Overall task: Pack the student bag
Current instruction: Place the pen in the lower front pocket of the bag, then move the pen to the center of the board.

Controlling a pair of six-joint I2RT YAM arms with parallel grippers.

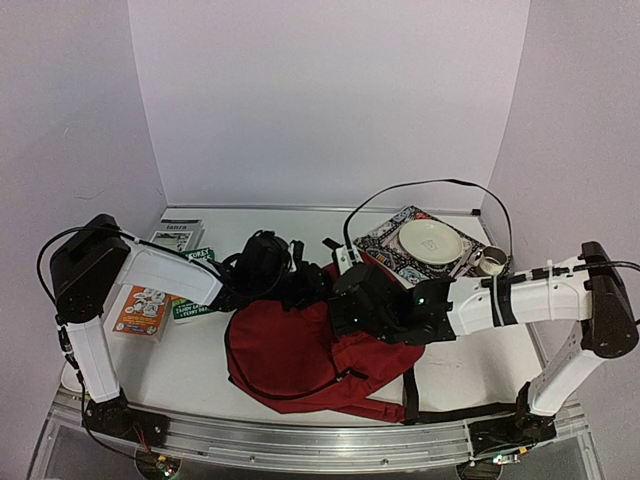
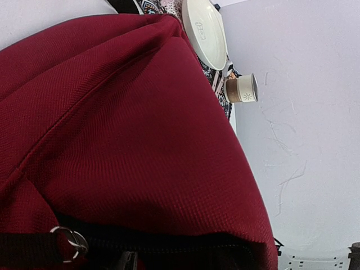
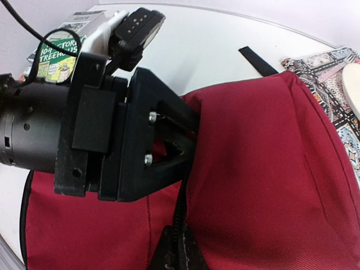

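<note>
We judge the student bag (image 1: 300, 365) soft, floppy, light, best pinched at the zipper hem (image 3: 180, 216) right by the left gripper (image 3: 190, 122), apparently clenched on it; right gripper (image 1: 345, 300) we cannot tell.

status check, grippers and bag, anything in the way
Left gripper at bag top edge, grip unclear. Right gripper close beside it, jaws hidden. Books, plate, cup sit outside bag, none blocking.

Top view looks down from behind the arms. Both wrist views sit close against the student bag (image 1: 290, 350); the right one faces the left hand (image 3: 188, 132).
</note>
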